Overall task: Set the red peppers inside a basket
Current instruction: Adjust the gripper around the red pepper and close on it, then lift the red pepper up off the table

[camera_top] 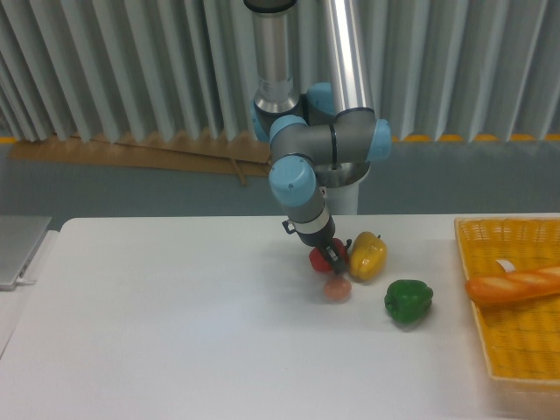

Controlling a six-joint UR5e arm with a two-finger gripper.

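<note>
At mid-bench, the gripper [331, 259] is down on the red pepper [320, 257], with the grasp not confirmed.

Red pepper sits on the bench [175, 324], touching or just beside the yellow pepper [368, 255], with a small pinkish fruit [338, 288] just in front and the green pepper [408, 300] near to the right. Whether the jaws are clamped on the pepper or only straddling it I cannot tell; the fingertips are too small and dark against it. The basket [516, 367] lies well apart at the right edge, holding a bread loaf [512, 285]. Risks, in my judgement: glossy skin slipping from a shallow pinch, a finger nudging the yellow pepper, or the carried pepper landing on the loaf.
</note>
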